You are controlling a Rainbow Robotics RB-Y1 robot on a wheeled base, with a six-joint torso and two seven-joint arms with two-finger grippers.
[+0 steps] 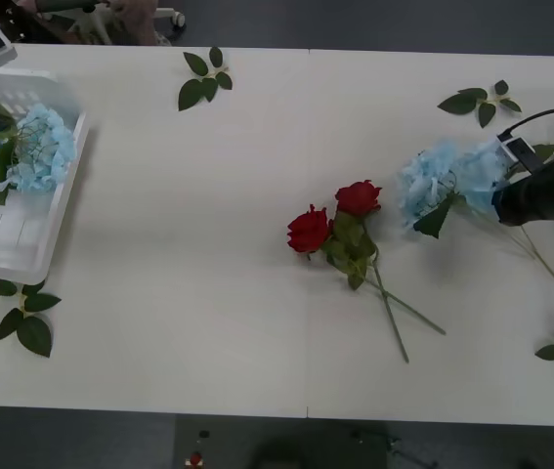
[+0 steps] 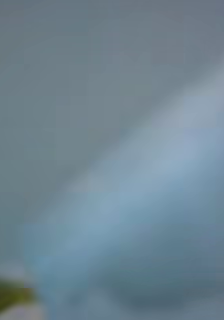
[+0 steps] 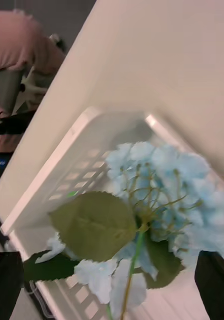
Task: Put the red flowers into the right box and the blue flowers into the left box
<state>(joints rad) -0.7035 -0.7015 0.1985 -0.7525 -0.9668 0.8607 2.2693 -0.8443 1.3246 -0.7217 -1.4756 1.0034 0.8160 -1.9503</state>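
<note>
Two blue flowers (image 1: pixel 37 147) in the left box (image 1: pixel 57 210), two more blue flowers (image 1: pixel 447 181) right of the red flowers (image 1: pixel 335 225) mid-table

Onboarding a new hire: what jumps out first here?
Two red roses lie crossed at mid-table, the only strong colour on the white table. Two pale blue hydrangeas lie to their right, with the right pincer at them. Two more blue hydrangeas sit in the white tray at the left edge, the left pincer open over them.
</note>
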